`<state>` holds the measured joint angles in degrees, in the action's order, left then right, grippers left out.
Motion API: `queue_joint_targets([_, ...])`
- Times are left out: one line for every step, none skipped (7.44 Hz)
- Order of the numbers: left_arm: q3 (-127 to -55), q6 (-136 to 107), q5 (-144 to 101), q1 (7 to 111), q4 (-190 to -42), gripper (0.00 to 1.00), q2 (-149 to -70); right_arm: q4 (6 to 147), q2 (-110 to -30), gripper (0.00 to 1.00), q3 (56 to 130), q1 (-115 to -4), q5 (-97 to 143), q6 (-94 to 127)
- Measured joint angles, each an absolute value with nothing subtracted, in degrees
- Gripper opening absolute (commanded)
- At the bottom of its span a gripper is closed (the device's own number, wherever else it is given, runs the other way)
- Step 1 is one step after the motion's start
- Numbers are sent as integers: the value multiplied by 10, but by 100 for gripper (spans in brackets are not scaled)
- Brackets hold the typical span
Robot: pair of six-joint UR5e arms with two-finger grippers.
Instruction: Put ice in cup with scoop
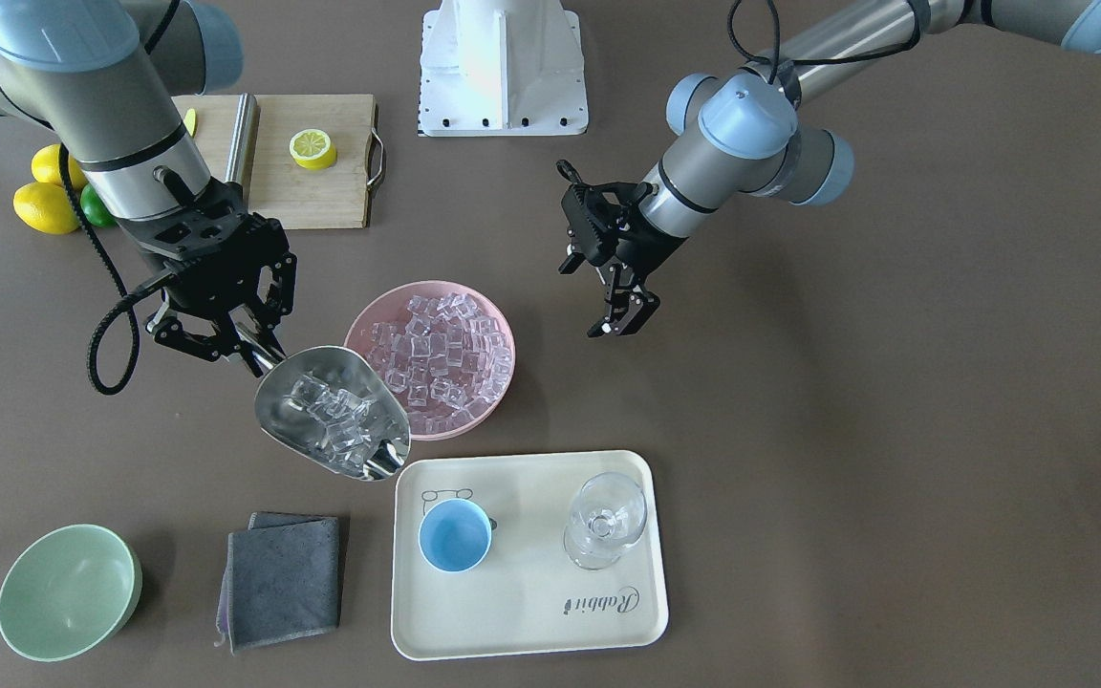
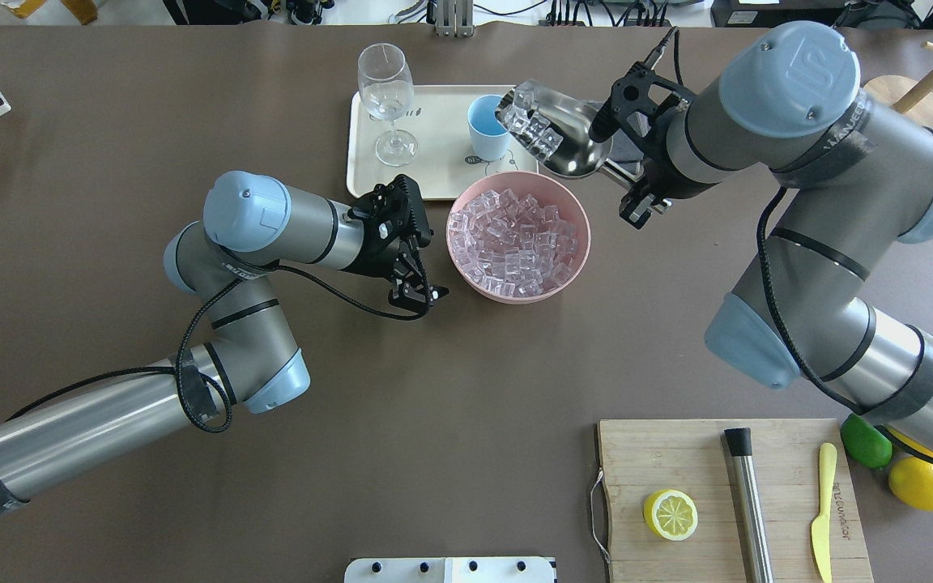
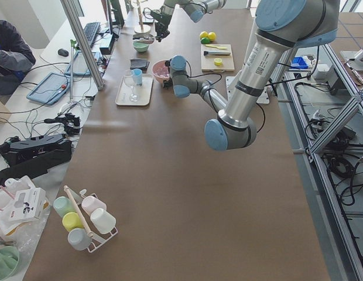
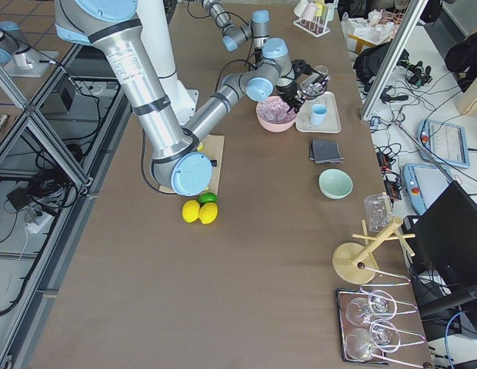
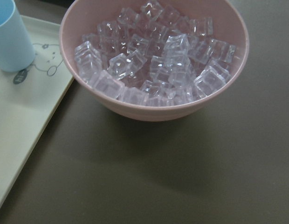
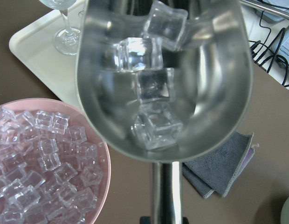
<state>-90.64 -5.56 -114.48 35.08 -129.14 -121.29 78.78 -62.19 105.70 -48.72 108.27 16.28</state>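
Note:
My right gripper [image 1: 249, 349] is shut on the handle of the steel scoop [image 1: 331, 411], which it holds in the air between the pink bowl [image 1: 356, 330] and the tray [image 1: 531, 612]. Several ice cubes [image 6: 151, 88] lie in the scoop's trough [image 6: 214, 93]. The scoop's lip [image 2: 509, 109] is close beside the light-blue cup [image 2: 489, 127], which stands empty on the tray [image 1: 455, 535]. The pink bowl holds many ice cubes [image 2: 515, 239]. My left gripper [image 1: 622, 320] is open and empty, beside the bowl on its other side.
A clear stemmed glass [image 1: 605, 521] stands on the tray beside the cup. A grey cloth [image 1: 283, 578] and a pale green bowl [image 1: 68, 592] lie near the tray. A cutting board [image 2: 677, 461] holds a lemon half, a steel cylinder and a yellow knife.

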Motion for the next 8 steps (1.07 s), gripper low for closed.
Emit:
queue_joint_targets([-954, -56, -1159, 369, -1203, 99, -1198, 781, -621, 0, 1051, -492, 1086, 172])
queue_joint_targets([-986, -56, -1171, 398, -1111, 99, -1192, 785, -619, 0, 1041, -494, 1100, 181])
queue_joint_targets([-1000, -58, -1187, 424, -1045, 99, -1186, 818, -606, 0, 1026, -496, 1127, 187])
queue_joint_targets([-1005, -60, -1205, 441, -1012, 99, -1163, 866, -584, 0, 1007, -500, 1159, 190])
queue_joint_targets([-1006, -60, -1220, 451, -1006, 99, -1126, 916, -560, 0, 987, -507, 1192, 188])
queue_joint_targets([-1007, -58, -1232, 463, -1005, 99, -1089, 975, -532, 0, 967, -516, 1225, 176])
queue_joint_targets([-1007, -57, -1254, 489, -1003, 99, -1051, 1028, -504, 0, 946, -523, 1244, 153])
queue_joint_targets([-1006, -56, -1277, 521, -1000, 99, -1014, 1080, -471, 0, 918, -526, 1253, 121])
